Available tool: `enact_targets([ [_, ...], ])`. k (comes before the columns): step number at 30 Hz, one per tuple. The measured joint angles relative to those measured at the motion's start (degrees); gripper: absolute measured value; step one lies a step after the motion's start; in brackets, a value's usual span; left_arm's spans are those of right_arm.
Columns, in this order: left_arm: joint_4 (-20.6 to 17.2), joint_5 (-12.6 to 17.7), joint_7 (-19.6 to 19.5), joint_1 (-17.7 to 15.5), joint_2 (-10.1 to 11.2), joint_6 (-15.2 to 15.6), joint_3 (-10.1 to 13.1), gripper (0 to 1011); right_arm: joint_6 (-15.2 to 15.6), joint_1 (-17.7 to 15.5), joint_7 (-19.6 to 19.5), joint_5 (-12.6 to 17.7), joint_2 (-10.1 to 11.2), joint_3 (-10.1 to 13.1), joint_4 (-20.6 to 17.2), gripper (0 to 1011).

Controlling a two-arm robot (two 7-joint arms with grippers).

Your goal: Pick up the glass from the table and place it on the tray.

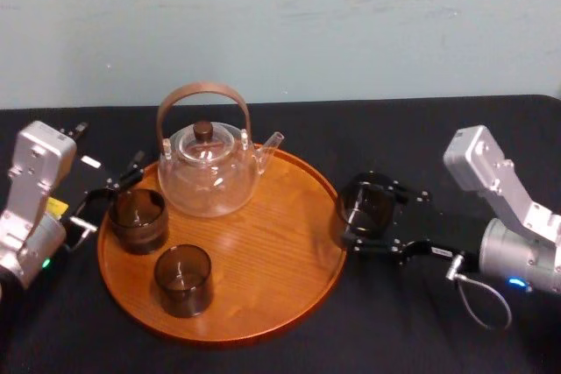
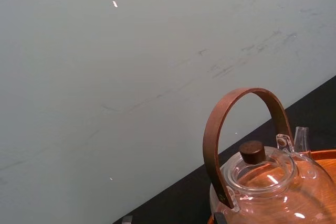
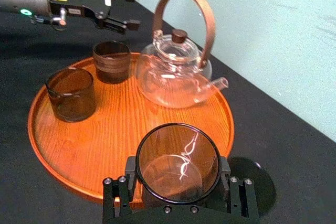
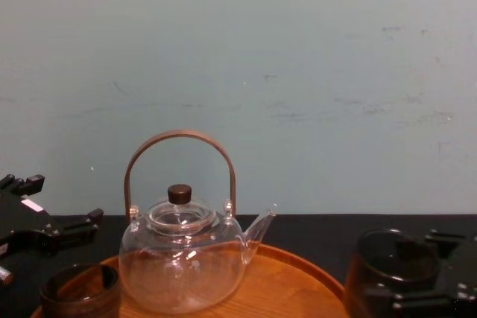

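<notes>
**Glass pinched in the right gripper, just off the tray's right rim**

The right gripper [image 1: 358,219] reaches in from the right side of the table [image 1: 394,330]. Its two black fingers are pressed against opposite sides of the glass [image 1: 365,205], one finger on the far side and one on the near side. The glass is dark, stands upright with its mouth up, and sits fully between the fingers. In the right wrist view it sits right in front of the gripper body, its round rim just at the tray's near edge. It is just beside the right rim of the tray [image 1: 298,304], outside it and not on the wood. Its base is clear of the table.

On the tray stand a clear teapot [image 1: 209,172] at the back, a back glass [image 1: 138,219] near the left rim and a front glass [image 1: 183,279] toward the near edge.

The left gripper [image 1: 105,197] is at the tray's left rim, close to the back glass. Its fingers are spread and hold nothing.
</notes>
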Motion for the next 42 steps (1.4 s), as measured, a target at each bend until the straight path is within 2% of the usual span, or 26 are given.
enact_targets([
  [19,0.0,0.0,0.0,0.0,0.0,0.0,0.0,1001,-1.3,6.9,2.9,-1.9,-3.7,-6.8,4.6,913],
  [29,0.0,0.0,0.0,0.0,0.0,0.0,0.0,1001,-2.0,8.9,3.8,-2.3,-5.4,-9.3,6.6,913],
  [42,0.0,0.0,0.0,0.0,0.0,0.0,0.0,1001,-2.7,9.9,4.9,-2.8,-6.2,-11.6,8.0,912],
])
